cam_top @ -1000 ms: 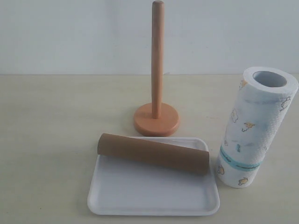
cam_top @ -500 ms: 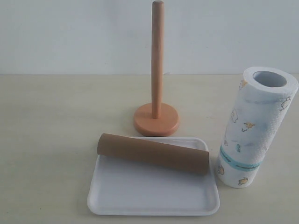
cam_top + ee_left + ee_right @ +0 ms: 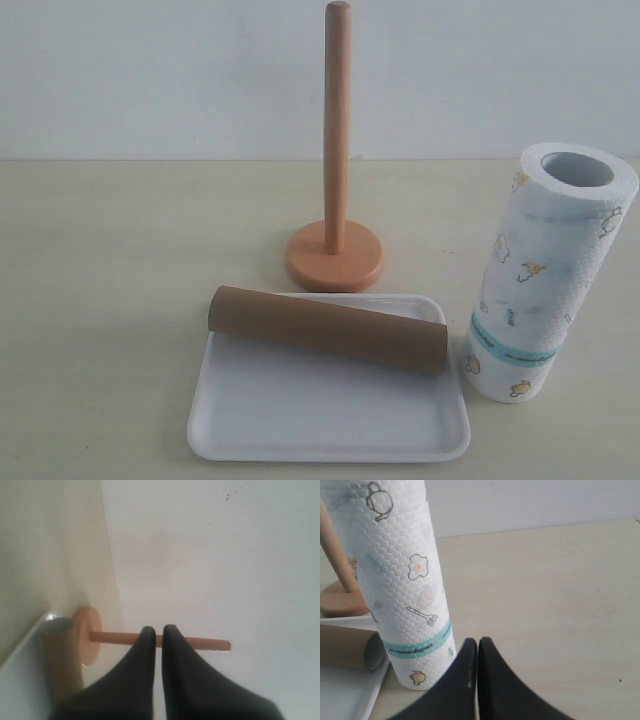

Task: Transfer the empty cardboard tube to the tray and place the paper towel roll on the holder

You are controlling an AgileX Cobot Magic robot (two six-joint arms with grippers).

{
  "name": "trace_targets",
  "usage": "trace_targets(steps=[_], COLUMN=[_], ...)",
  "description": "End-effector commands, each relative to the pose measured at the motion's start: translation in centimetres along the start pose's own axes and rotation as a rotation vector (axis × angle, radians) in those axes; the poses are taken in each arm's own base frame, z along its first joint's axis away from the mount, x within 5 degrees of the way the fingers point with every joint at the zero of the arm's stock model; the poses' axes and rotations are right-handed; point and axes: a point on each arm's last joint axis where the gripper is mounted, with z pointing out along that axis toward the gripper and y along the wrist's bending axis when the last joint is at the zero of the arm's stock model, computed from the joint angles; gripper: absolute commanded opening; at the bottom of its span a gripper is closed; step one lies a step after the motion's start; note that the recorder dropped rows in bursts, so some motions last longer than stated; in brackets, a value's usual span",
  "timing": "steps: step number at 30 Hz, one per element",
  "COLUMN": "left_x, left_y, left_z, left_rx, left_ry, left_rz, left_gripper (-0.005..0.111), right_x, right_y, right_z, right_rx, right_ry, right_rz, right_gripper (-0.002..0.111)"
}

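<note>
On the bench (image 3: 100, 300), seen from the exterior view, the empty cardboard tube (image 3: 325, 342) lies slantwise across the far part of the white tray (image 3: 320, 425). The wooden holder (image 3: 336, 150) stands upright just behind the tray, and the paper towel roll (image 3: 545, 270) stands on end just beside the tray's right edge. From the left wrist view, the left end effector (image 3: 157, 630) is drawn together on nothing. From the right wrist view, the right end effector (image 3: 477, 642) is likewise together and empty, near the roll's base.
</note>
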Motion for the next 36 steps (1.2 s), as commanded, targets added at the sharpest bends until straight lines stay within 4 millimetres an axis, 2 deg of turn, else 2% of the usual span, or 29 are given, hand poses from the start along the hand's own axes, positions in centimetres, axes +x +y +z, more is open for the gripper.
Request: trace_targets(steps=[1, 4, 8, 11, 13, 17, 22, 36], left_x=[-0.1, -0.2, -0.3, -0.4, -0.4, -0.3, -0.5, -0.6], left_y=[1.3, 2.0, 3.1, 2.9, 3.5, 3.8, 3.9, 4.2], left_z=[0.4, 0.7, 1.0, 1.0, 1.0, 1.0, 1.0, 1.0], left_rx=[0.026, 0.034, -0.009, -0.013, -0.067, -0.091, -0.135, -0.163], left_ry=[-0.035, -0.056, -0.059, -0.083, -0.039, -0.014, -0.016, -0.014], left_rz=[0.422, 0.729, 1.051, 1.377, 1.496, 1.512, 1.634, 1.569], left_gripper=[0.004, 0.004, 0.004, 0.004, 0.004, 0.004, 0.004, 0.004], right_x=[-0.1, -0.1, -0.1, -0.1, -0.1, -0.1, -0.1, -0.1], right_y=[0.0, 0.0, 0.0, 0.0, 0.0, 0.0, 0.0, 0.0], right_z=[0.0, 0.0, 0.0, 0.0, 0.0, 0.0, 0.0, 0.0], right_rx=[0.004, 0.004, 0.004, 0.004, 0.004, 0.004, 0.004, 0.004], right_ry=[-0.011, -0.011, -0.011, -0.011, -0.011, -0.011, -0.011, -0.011], right_rz=[-0.001, -0.001, -0.001, -0.001, -0.001, -0.001, -0.001, -0.001], right_gripper=[0.000, 0.000, 0.000, 0.000, 0.000, 0.000, 0.000, 0.000])
